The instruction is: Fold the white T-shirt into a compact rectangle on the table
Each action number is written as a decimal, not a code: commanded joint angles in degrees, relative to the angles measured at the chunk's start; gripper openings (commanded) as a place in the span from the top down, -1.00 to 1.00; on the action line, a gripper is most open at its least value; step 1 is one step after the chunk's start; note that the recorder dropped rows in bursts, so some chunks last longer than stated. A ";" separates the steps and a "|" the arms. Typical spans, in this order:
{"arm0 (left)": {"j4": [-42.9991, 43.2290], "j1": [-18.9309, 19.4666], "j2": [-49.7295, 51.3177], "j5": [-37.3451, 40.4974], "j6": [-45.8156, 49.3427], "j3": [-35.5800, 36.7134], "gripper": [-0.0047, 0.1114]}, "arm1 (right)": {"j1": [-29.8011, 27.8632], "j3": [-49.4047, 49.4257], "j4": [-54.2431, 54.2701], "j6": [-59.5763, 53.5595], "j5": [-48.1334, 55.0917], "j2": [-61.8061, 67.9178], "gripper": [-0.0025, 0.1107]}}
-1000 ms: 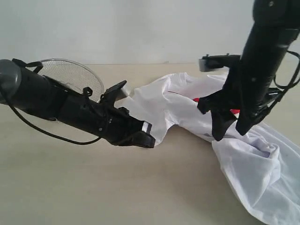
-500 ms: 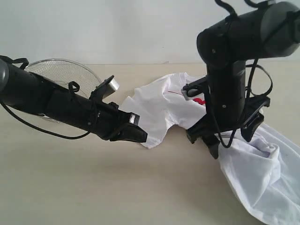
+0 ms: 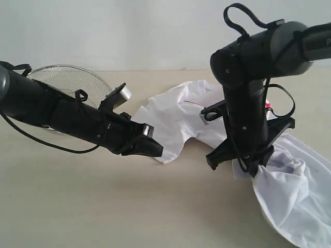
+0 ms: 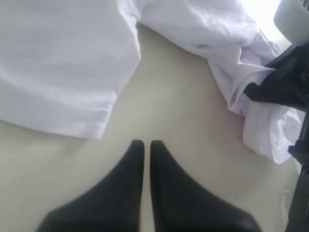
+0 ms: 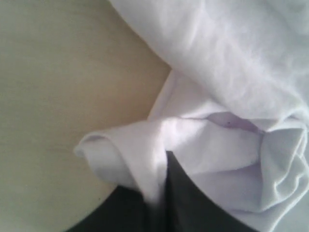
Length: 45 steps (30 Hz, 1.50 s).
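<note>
The white T-shirt (image 3: pixel 181 116) lies crumpled across the right half of the table (image 3: pixel 103 206), with a speck of red print showing behind the right arm. My right gripper (image 3: pixel 251 168) points down into the shirt and is shut on a fold of its white cloth (image 5: pixel 154 159), which bunches up between the fingers. My left gripper (image 3: pixel 158 151) is shut and empty, low over the bare table just short of a shirt sleeve's hem (image 4: pixel 72 116); its fingertips (image 4: pixel 147 144) nearly touch each other.
A round silver wire-mesh basket (image 3: pixel 64 80) stands at the back left behind the left arm. The shirt's lower part (image 3: pixel 295 206) spreads to the front right edge of the view. Bare tabletop stretches across the front left.
The right gripper has come down onto the shirt and shut on a fold of cloth. The left arm drew back slightly to the left, then stayed still.
</note>
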 commanded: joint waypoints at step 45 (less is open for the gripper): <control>-16.20 -8.16 0.61 18.18 -11.40 -0.54 -0.21 | -14.84 38.23 41.64 -37.01 -29.76 -39.46 0.96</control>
